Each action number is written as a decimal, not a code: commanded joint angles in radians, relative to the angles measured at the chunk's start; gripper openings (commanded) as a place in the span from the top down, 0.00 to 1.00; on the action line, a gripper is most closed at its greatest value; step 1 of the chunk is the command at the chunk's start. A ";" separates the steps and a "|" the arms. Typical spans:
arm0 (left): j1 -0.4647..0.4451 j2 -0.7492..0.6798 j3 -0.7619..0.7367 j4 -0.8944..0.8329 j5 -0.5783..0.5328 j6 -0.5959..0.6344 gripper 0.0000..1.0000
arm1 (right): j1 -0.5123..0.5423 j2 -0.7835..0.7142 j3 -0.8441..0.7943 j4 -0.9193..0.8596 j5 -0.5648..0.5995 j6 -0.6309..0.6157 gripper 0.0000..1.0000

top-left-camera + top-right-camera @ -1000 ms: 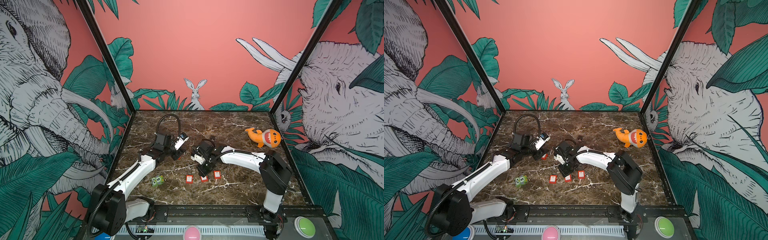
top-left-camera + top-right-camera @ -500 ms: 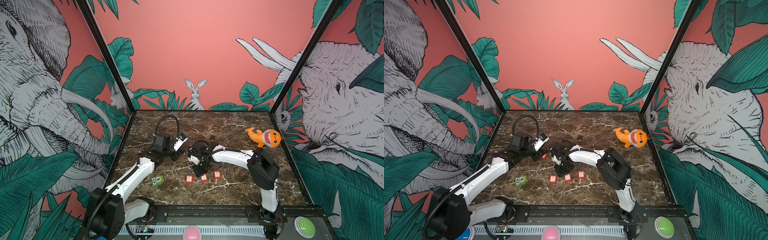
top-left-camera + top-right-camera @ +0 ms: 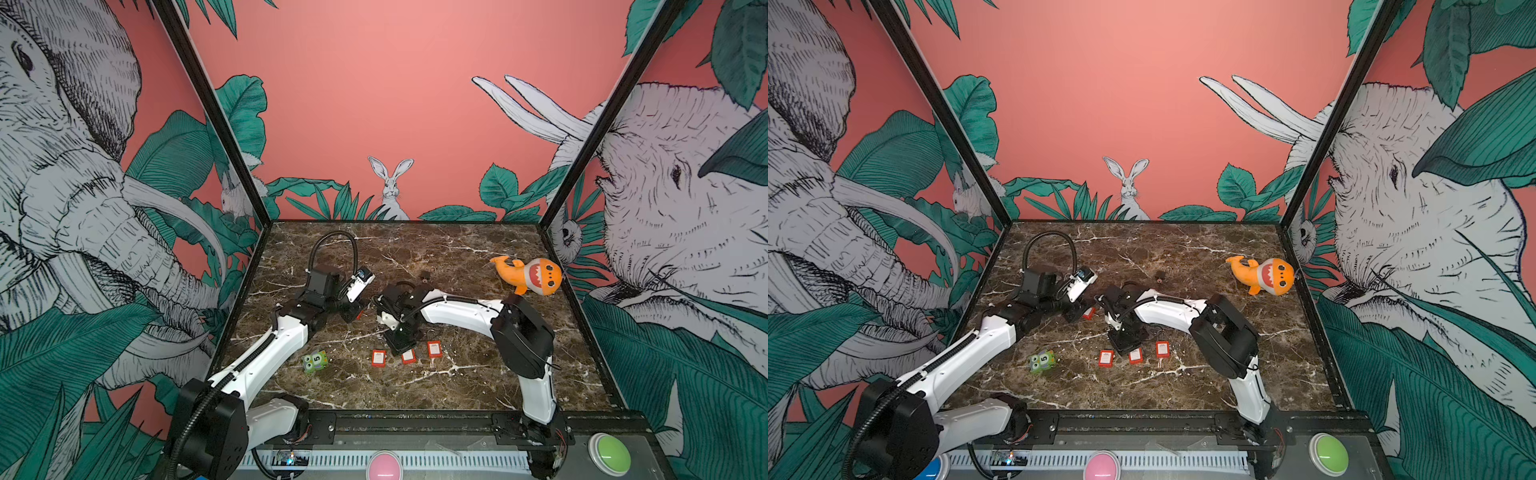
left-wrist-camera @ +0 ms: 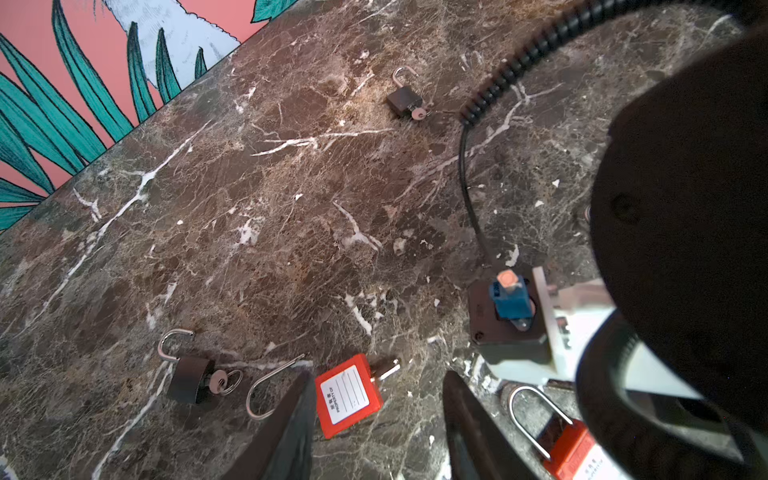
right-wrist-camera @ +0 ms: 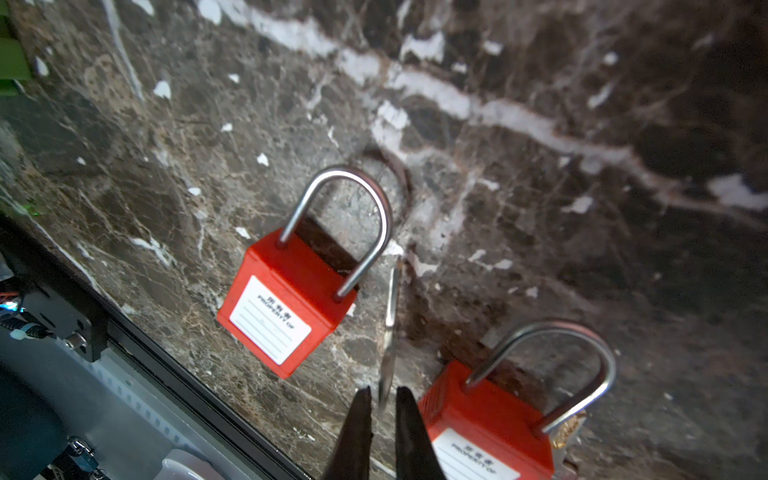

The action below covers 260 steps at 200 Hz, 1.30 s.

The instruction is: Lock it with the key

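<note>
**Key** (image 5: 388, 332): a thin, flat steel blade, seen edge-on in the right wrist view. It rises from the narrow gap at the tips of the right claw (image 5: 382, 401). The jaws are nearly together, and I cannot tell whether they press the blade.

**Position:** the blade points between two padlocks of the row of three red padlocks (image 3: 408, 356). It is low over the tabletop (image 5: 540, 208), which is brown marble pattern with white veins. Both padlocks are glossy red blocks with white labels and arched steel shackles.

**Top views:** in both, the right claw's dark body hides the key. Only the row shows.

**Left wrist view:**
- The left claw (image 4: 378, 374), behind and left of the row, is open astride a fourth red padlock (image 4: 347, 399). A hooked steel shackle shows past one finger.
- Farther back lie a small dark padlock (image 4: 189, 378) and a second dark padlock (image 4: 405, 102). Both have raised shackles and keys inserted.
</note>
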 commanded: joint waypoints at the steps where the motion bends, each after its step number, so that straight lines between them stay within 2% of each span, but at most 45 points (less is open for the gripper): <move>1: 0.007 -0.021 -0.015 0.019 -0.004 -0.005 0.49 | 0.015 0.016 0.032 -0.046 0.014 -0.011 0.82; 51: 0.008 -0.015 -0.006 0.027 -0.015 -0.005 0.49 | 0.014 -0.004 0.063 -0.071 0.022 -0.066 0.78; 76: 0.012 -0.038 -0.005 0.060 -0.038 -0.023 0.49 | 0.008 -0.065 0.070 -0.051 0.167 -0.110 0.76; 103: 0.023 -0.074 -0.014 0.127 -0.092 -0.061 0.48 | -0.012 -0.140 0.034 0.061 0.341 -0.189 0.70; 119: 0.034 -0.100 -0.024 0.172 -0.150 -0.100 0.38 | -0.029 -0.171 0.011 0.137 0.429 -0.252 0.67; 138: 0.053 -0.126 -0.047 0.233 -0.210 -0.161 0.27 | -0.056 -0.188 -0.010 0.218 0.502 -0.298 0.51; 159: 0.089 -0.131 -0.061 0.269 -0.255 -0.222 0.21 | -0.098 -0.162 0.025 0.264 0.427 -0.332 0.46; 182: 0.156 -0.109 -0.045 0.264 -0.273 -0.341 0.16 | -0.109 -0.103 0.058 0.328 0.316 -0.415 0.44; 203: 0.219 -0.071 -0.012 0.242 -0.236 -0.427 0.16 | -0.112 -0.072 0.044 0.434 0.224 -0.496 0.41; 226: 0.274 -0.023 0.020 0.236 -0.191 -0.516 0.16 | -0.110 -0.034 0.037 0.541 0.116 -0.592 0.34; 260: 0.330 0.025 0.055 0.229 -0.112 -0.598 0.16 | -0.109 0.084 0.155 0.521 -0.017 -0.618 0.31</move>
